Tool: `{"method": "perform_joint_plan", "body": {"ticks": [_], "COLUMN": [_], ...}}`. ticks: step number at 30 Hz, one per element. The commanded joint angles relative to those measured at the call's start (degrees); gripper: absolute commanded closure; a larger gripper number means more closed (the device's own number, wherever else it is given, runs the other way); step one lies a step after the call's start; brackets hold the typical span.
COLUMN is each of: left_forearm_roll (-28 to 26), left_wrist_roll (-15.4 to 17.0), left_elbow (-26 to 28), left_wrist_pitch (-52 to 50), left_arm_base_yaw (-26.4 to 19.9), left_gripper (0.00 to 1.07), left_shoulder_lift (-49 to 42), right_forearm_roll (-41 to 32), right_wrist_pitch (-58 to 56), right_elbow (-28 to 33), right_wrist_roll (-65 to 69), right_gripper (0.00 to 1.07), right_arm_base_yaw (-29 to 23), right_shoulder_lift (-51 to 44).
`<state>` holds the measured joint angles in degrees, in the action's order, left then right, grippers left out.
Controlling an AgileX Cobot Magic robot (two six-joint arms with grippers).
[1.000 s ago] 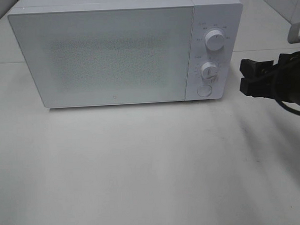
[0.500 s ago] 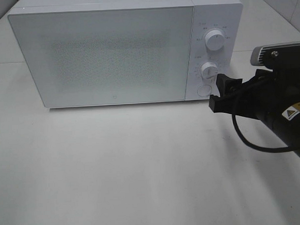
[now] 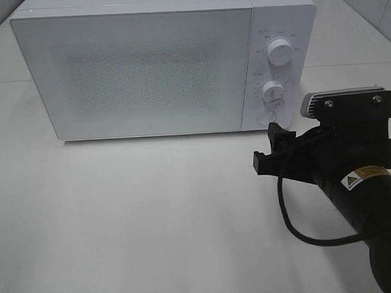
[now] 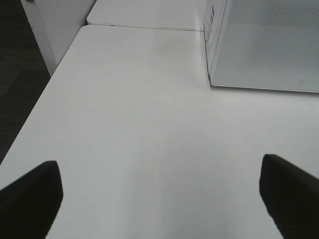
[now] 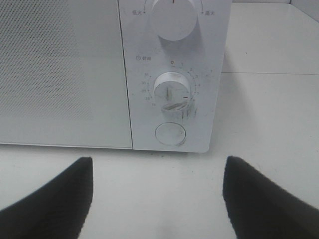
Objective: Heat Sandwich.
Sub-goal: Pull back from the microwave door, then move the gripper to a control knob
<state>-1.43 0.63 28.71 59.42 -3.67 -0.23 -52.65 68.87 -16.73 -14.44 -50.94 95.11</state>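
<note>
A white microwave stands on the white table with its door shut, and the sandwich shows in none of the views, so I cannot tell where it is. The right tool hangs low over the table just in front of the microwave's control panel, facing the lower dial and the round button, its jaws spread wide with nothing between them. The left tool hovers over bare table off the microwave's left end, its jaws wide apart and empty.
</note>
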Motion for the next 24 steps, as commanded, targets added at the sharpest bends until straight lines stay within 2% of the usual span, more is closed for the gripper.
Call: {"method": "perform_joint_plan", "body": {"ticks": [1,24], "left_forearm_roll": [-0.5,-0.5], "left_wrist_roll": [-0.1,-0.1], "left_elbow": [-0.3,-0.3], "left_wrist_pitch": [-0.2,-0.2], "left_arm_base_yaw": [0.0,0.0], "left_gripper": [0.07,0.07], "left_shoulder_lift": [-1.4,-1.4], "right_forearm_roll": [-0.7,0.0], "right_wrist_pitch": [2.9,3.7], "right_elbow": [0.0,0.0], "right_wrist_roll": [-0.9,-0.7], "right_gripper": [0.36,0.36], "right_arm_base_yaw": [-0.5,0.7], "right_shoulder_lift": [0.4,0.5]}}
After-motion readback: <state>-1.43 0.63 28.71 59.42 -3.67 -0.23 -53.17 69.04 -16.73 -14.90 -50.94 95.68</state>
